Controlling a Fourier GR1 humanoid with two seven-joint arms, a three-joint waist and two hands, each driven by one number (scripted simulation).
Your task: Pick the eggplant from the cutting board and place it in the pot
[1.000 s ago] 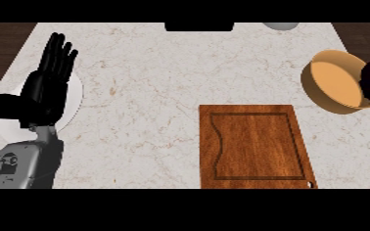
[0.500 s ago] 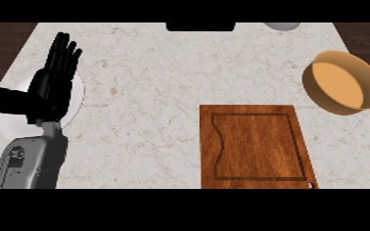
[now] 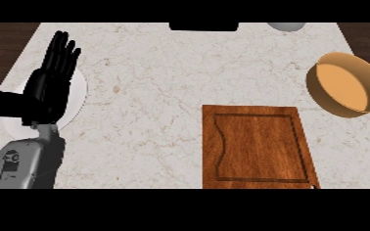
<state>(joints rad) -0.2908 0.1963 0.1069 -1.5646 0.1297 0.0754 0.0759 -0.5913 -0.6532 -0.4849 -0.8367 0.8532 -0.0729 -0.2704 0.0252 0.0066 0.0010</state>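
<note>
- Fingers (image 3: 61,54) of the left hand (image 3: 47,85): straight and held together, pointing toward the far edge of the table (image 3: 159,78); nothing is held.
- Left hand position: near the left edge of the view, above the left part of the table, with its grey forearm (image 3: 29,161) entering from the lower left corner.
- White plate (image 3: 76,98): lies flat on the table directly beneath the left hand; most of it is covered by the hand, and only a rim section shows to the hand's right and lower left.
- Right hand: does not appear in the view; the state of its fingers cannot be told.
- Cutting board (image 3: 256,147): brown wood with a routed groove near its border, flat on the table in the lower right, its near end cut off by the lower limit of the view. Its visible surface carries no object.
- Eggplant: not visible anywhere in the view; its location cannot be told.
- Pot (image 3: 343,90): tan, round vessel with an orange-toned interior, at the right edge of the view, beyond and to the right of the cutting board and apart from it. Its visible interior shows no contents; part of it is cut off by the edge.
- Dark rectangular object (image 3: 204,26): at the far edge of the table, centre.
- Grey rounded object (image 3: 287,26): at the far edge, right of the dark object, only partly in view.
</note>
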